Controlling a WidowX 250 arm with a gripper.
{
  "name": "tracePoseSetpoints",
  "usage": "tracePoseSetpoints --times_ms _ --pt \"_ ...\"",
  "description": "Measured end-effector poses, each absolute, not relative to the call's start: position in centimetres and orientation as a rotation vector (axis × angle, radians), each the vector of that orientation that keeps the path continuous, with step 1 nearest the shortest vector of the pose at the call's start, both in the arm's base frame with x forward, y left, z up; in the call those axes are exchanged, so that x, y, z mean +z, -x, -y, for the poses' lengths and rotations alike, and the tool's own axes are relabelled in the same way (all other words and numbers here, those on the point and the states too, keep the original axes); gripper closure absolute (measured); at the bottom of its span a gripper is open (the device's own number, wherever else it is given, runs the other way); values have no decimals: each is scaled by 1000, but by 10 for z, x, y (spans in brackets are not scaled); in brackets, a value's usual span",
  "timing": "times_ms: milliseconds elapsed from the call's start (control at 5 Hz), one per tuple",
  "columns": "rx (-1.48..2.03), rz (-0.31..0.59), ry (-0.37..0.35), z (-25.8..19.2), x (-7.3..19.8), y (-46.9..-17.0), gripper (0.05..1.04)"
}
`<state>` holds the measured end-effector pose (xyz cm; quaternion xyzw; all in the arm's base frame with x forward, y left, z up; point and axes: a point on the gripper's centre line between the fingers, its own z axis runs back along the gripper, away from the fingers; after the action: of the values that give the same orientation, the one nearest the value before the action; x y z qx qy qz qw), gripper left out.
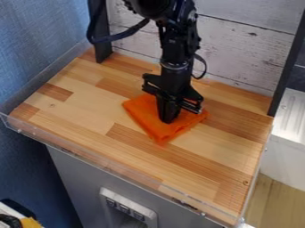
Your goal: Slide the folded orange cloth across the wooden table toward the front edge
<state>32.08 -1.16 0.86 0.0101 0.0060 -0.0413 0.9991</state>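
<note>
Wood-block worktop (196,167), whitewashed planks (247,53) behind; folded orange cloth (152,109) lies near its middle. Black gripper (169,119) points down over cloth; cannot tell if open or gripping.

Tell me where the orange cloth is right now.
In the camera view, the orange cloth lies just above the middle of the wooden surface, directly beneath the black gripper.

The butcher-block tabletop (89,111) mixes pale and darker brown strips. A folded orange cloth (177,128) lies flat near its middle.
</note>
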Motion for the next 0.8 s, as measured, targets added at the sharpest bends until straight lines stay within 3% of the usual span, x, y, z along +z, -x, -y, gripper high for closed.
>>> tracePoseSetpoints --times_ms 600,800 --pt "-8 -15 -4 27 19 -291 1001" --pt "0 0 0 36 33 -288 851"
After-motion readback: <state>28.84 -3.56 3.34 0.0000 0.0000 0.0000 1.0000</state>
